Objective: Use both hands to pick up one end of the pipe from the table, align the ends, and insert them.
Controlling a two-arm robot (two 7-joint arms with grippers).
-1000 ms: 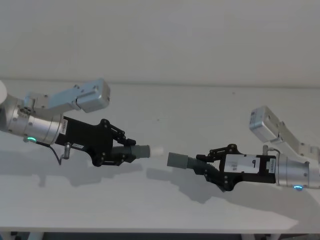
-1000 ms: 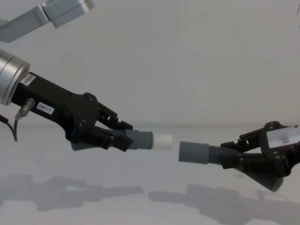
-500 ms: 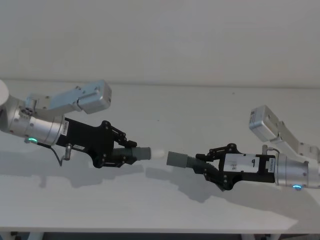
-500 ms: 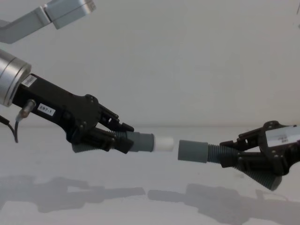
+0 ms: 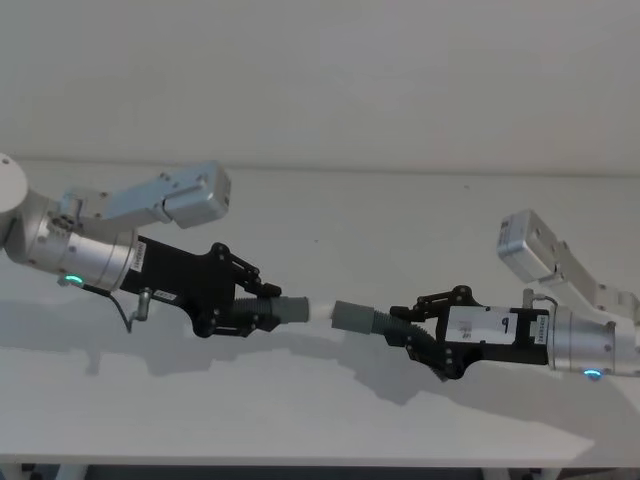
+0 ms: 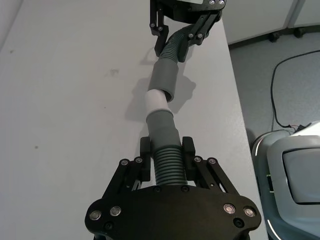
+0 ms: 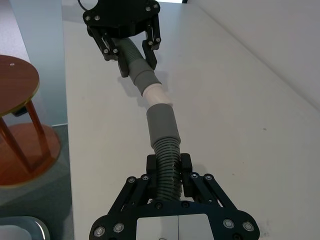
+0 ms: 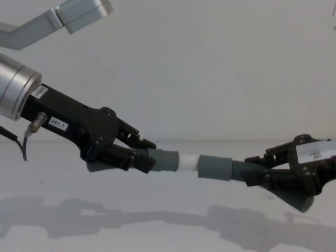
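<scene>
Gap between pipe (image 8: 163,159) ends now closed, white tip (image 8: 189,160) entering cuff (image 8: 215,168).

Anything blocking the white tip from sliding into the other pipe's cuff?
Nothing visible. The white tip, held by the left hand, meets the grey cuff held by the right hand, both above the table.

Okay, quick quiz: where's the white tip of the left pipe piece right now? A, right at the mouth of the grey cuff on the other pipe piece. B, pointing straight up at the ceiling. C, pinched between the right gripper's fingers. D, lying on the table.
A: the white tip held out by the left gripper meets the open end of the grey cuff that the right gripper holds, both above the table.
</scene>
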